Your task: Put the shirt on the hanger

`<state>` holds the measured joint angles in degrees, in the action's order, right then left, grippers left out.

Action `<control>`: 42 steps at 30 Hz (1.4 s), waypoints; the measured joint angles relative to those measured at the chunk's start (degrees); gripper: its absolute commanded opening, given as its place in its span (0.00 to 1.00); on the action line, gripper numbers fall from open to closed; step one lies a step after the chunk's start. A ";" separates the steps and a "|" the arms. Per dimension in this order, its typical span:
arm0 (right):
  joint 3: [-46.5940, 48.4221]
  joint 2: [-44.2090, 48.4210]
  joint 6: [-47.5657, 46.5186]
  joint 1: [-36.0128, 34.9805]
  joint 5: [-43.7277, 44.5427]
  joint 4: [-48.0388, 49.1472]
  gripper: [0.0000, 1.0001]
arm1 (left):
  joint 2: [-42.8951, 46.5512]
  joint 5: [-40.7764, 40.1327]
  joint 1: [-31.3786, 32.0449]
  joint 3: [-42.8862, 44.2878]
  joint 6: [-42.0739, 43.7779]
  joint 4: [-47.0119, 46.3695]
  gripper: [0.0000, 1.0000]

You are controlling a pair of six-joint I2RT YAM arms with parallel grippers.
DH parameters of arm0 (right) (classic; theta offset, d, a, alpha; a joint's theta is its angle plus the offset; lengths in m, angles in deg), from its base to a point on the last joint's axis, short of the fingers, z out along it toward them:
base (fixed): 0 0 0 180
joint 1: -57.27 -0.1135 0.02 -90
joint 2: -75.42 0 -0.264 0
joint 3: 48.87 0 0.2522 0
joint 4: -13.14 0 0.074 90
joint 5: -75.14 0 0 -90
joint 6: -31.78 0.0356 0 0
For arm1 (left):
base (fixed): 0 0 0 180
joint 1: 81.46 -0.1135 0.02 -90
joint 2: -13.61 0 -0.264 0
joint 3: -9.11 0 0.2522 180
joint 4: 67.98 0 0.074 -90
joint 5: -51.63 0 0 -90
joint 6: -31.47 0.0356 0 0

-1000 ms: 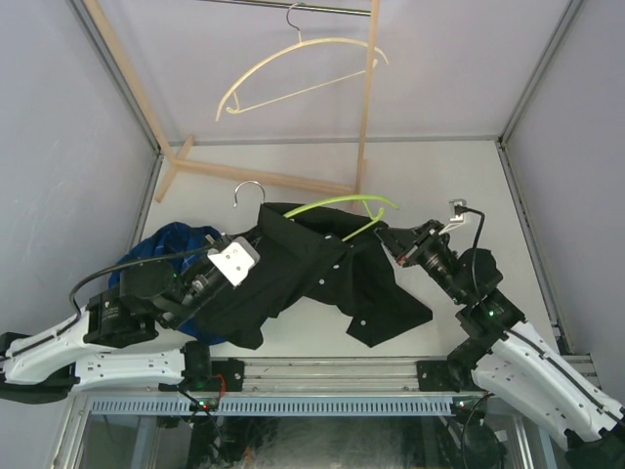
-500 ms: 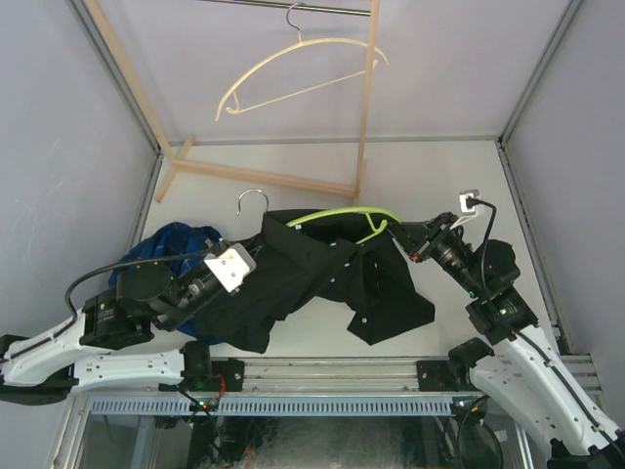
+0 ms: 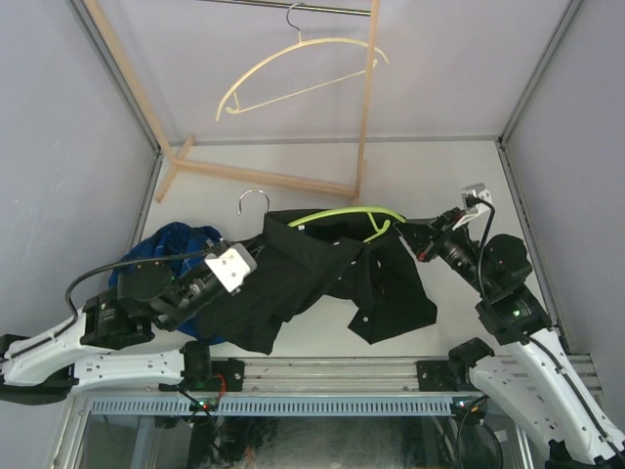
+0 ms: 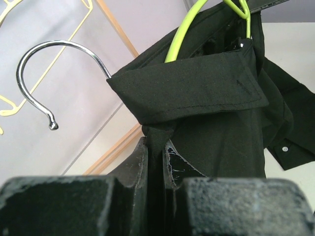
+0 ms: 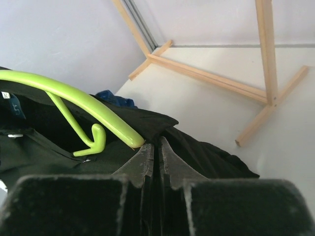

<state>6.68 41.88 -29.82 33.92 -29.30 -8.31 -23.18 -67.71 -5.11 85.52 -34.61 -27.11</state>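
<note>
Held black shirt (image 3: 312,274), partly over green hanger (image 3: 342,211), above counter (image 3: 430,176) toward near edge; clamped fabric under collar in left jaws; pinched shoulder fabric in right jaws, shut tight beside hanger's tip.

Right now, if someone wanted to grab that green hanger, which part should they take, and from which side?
Likely the metal hook, reached from the far left. It pokes bare out of the shirt's collar, whereas cloth drapes most of the hanger and the right gripper crowds its exposed right tip.
</note>
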 measured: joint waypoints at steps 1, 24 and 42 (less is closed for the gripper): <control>0.48 -0.07 -0.81 0.00 0.09 -0.61 0.00 | -0.09 0.00 0.00 0.00 -0.04 -0.15 0.00; 13.14 -7.39 -14.73 -0.31 5.07 -16.46 0.00 | -1.75 -0.39 0.02 0.00 -0.31 -0.44 0.00; 19.47 -14.88 -27.02 -19.93 33.38 -26.43 0.00 | -4.50 -3.10 0.02 0.02 2.21 0.44 0.00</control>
<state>26.15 27.00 -56.83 13.98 4.08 -34.73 -27.69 -70.82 -5.09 85.55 -32.40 -26.67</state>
